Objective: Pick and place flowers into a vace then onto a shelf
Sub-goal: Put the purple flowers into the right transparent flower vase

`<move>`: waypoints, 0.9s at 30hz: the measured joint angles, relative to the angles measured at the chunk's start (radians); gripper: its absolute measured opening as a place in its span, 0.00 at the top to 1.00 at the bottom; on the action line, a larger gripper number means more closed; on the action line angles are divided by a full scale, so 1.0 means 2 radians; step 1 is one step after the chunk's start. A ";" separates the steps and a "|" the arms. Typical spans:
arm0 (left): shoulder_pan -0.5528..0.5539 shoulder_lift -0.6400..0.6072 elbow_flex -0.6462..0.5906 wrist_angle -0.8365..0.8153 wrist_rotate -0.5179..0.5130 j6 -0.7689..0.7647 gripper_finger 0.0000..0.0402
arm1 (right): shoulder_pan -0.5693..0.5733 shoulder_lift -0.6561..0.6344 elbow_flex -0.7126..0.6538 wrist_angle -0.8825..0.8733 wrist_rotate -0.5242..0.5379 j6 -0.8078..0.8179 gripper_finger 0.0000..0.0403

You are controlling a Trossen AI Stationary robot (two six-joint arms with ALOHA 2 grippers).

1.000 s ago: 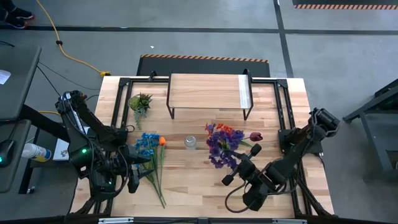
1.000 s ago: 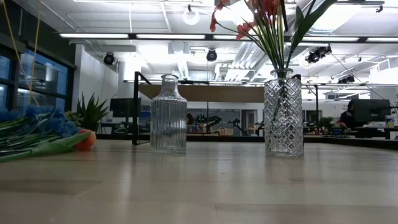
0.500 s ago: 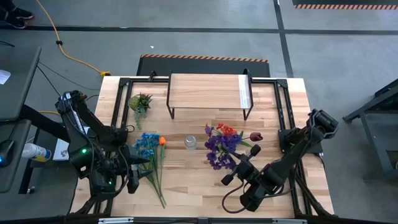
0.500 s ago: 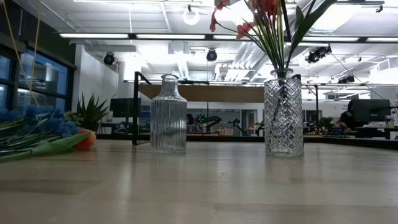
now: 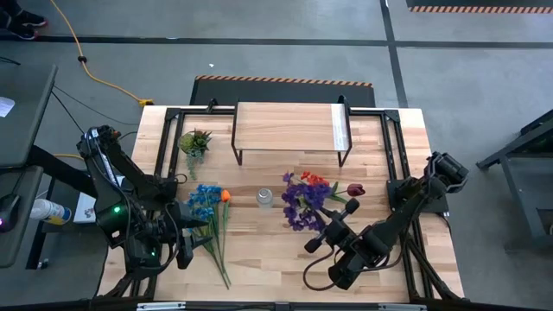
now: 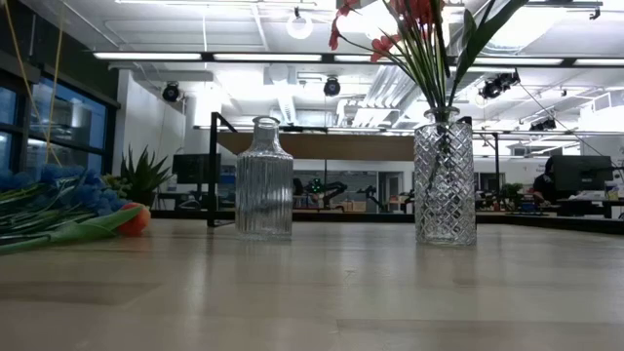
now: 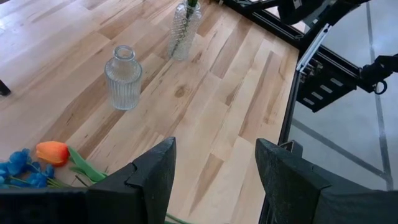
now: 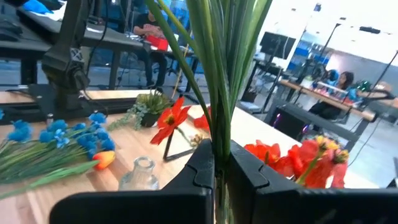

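Gripping the red bunch (image 5: pixel 308 197) stems, my right gripper (image 8: pixel 216 163) is clamped tight, apparently seating them in the cut vase (image 6: pixel 445 177). Left gripper (image 7: pixel 214 180) waits half-spread, blue bunch (image 5: pixel 207 207) beside it. Ribbed vase (image 6: pixel 264 178) unfilled; shelf (image 5: pixel 289 128) beyond, bare.

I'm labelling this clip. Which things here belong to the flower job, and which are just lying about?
Job:
- red and purple flowers, stems pinched in the shut right gripper, standing in the cut-glass vase
- blue flowers, lying on the table
- ribbed empty vase
- shelf

Lying about:
- spiky potted plant
- left gripper, waiting open
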 joint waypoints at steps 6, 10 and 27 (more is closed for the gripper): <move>0.000 0.000 0.000 0.000 0.000 0.001 0.37 | 0.000 0.000 0.000 -0.008 -0.011 0.009 0.98; 0.000 0.000 0.000 0.000 0.001 0.007 0.37 | 0.000 0.000 0.000 -0.017 -0.022 0.018 0.98; 0.000 0.000 0.000 0.000 0.001 0.041 0.37 | -0.003 0.000 0.000 -0.050 -0.057 0.052 0.98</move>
